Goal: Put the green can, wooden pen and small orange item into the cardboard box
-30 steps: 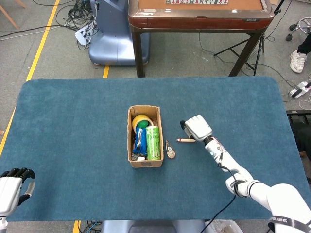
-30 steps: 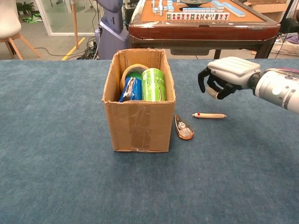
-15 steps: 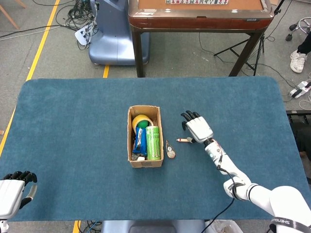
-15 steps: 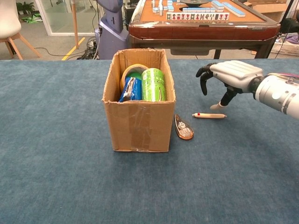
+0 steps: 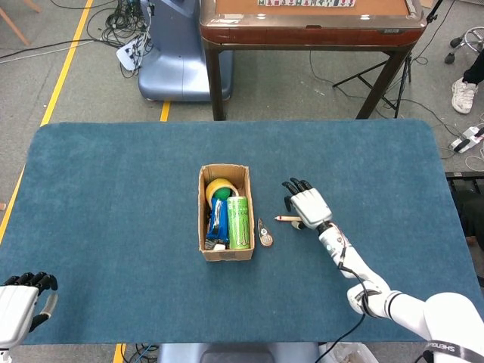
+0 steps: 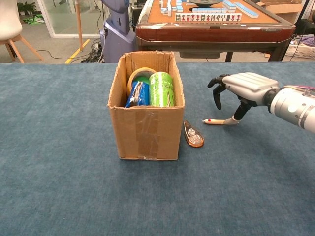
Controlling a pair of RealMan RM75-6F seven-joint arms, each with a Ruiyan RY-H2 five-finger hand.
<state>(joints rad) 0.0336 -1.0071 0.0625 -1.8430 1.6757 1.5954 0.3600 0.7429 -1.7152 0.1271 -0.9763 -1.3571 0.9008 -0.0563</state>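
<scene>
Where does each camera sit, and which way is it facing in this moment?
Head view: high above, looking steeply down on the blue table; shows the right hand with its arm, and the left hand at the near edge.
Chest view: low at the table's near side, looking down across it at a slant; only the right hand shows.
Shared: open cardboard box holding the green can; wooden pen and small orange item on the table beside it.
</scene>
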